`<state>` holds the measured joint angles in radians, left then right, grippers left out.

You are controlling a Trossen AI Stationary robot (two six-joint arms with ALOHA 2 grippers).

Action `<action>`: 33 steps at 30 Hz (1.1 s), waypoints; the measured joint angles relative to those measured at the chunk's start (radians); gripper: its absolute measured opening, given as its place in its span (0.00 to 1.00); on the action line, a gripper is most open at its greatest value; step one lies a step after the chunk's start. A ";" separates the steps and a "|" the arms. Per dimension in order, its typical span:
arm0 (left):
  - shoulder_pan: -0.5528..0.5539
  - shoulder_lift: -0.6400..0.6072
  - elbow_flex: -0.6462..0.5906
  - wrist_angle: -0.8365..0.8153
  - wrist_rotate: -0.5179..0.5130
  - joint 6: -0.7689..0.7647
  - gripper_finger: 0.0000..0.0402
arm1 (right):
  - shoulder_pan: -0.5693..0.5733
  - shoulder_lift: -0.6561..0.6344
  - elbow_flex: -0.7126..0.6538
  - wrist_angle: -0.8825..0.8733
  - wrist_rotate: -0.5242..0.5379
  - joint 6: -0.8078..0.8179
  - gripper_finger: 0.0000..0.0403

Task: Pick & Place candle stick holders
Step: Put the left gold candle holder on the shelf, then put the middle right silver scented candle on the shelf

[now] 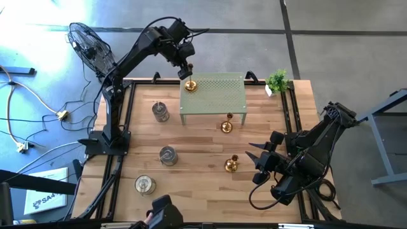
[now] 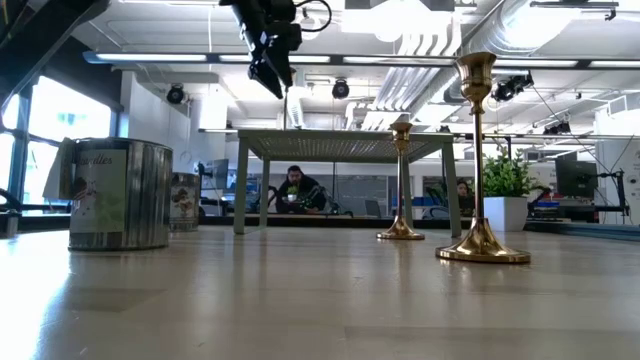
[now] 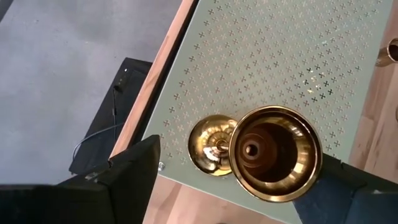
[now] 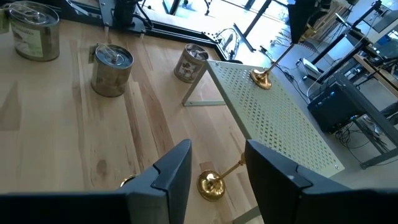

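Right under my left wrist is the flared cup of a gold candle stick holder (image 3: pixel 275 152), standing upright on the corner of the perforated green shelf (image 1: pixel 215 95). My left gripper (image 1: pixel 185 72) hangs just above it, jaws spread wide to either side of the cup and clear of it. My right gripper (image 1: pixel 262 163) waits high over the tabletop (image 1: pixel 203 191), jaws partly open and holding nothing. Two more gold holders stand on the wood, one (image 1: pixel 226 126) just in front of the shelf, one (image 1: pixel 231 165) near my right jaws. Three silver-grey tins (image 1: pixel 168 155) sit apart on my left side.
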<state>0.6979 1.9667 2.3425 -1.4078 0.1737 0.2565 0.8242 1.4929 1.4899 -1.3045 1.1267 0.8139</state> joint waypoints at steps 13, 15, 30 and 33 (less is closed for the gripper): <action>-0.005 -0.005 0.013 0.027 -0.041 0.000 0.77 | 0.000 0.000 0.001 0.000 -0.001 0.000 0.36; -0.005 -0.012 0.013 0.032 -0.042 0.000 0.77 | 0.000 0.000 0.001 0.000 -0.001 -0.001 0.36; -0.020 -0.067 0.013 0.096 -0.075 0.000 0.77 | 0.000 0.000 0.001 -0.004 -0.002 -0.002 0.36; -0.026 -0.089 0.014 0.104 -0.097 0.000 0.77 | 0.000 0.000 0.001 -0.004 -0.002 -0.002 0.36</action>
<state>0.6724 1.8777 2.3560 -1.3037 0.0763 0.2565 0.8246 1.4928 1.4906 -1.3087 1.1252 0.8120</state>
